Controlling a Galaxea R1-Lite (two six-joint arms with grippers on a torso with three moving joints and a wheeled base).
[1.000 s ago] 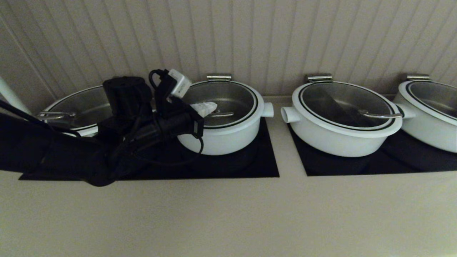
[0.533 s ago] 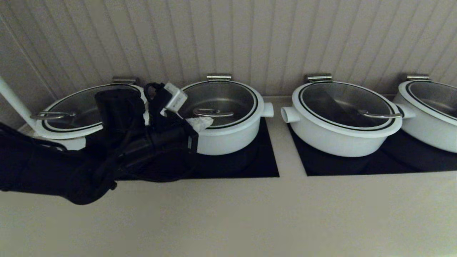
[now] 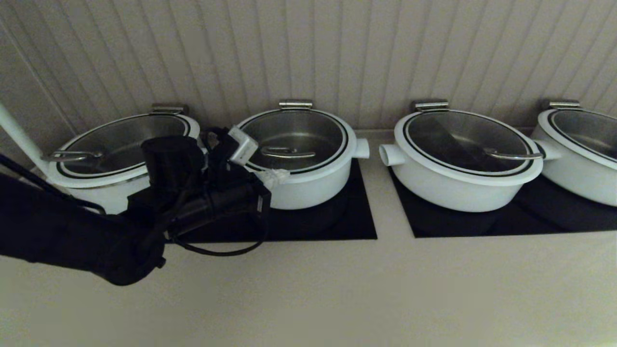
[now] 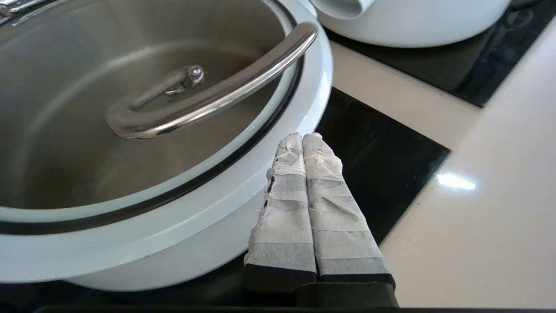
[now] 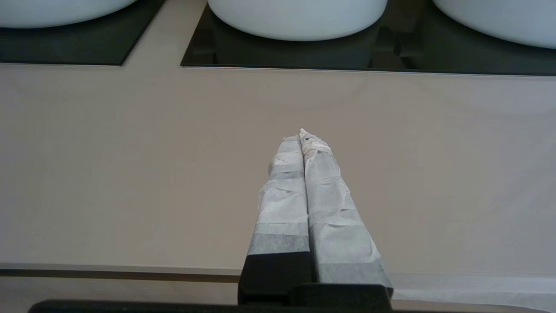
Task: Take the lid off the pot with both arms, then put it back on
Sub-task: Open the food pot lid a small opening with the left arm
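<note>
I am holding my left pincer [image 4: 302, 138] just off the near rim of the small deep round white pot with the steel inside [image 3: 308, 185], its two taped white fingers [image 4: 286, 204] pressed together on nothing. The round glass lid with the white rim, thin black ring and curved steel handle [image 4: 278, 143] is sitting seated on that pot, so the lid is lying ahead of my left pincer and a little above its tips. The handle [image 4: 208, 93] is running lengthwise across the middle of the lid, roughly crosswise to the way my fingers are pointing, which I judge to be the relation any grasp would turn on: I would need to part the fingers and straddle that bar across its short side. My left arm is clearly the nearer one; my right pincer [image 5: 304, 135] is hanging over the bare pale bench [image 5: 130, 165], well apart from the pot, fingers likewise pressed together and holding nothing. Through the glass I am seeing only the bare steel inside of the pot, with no contents that I can make out. Beside my left pincer, a wider white pot with a glass lid [image 3: 120, 144] is standing on the far side of my arm, and two more wide white lidded pots [image 3: 462, 154] are standing beyond the small one.
</note>
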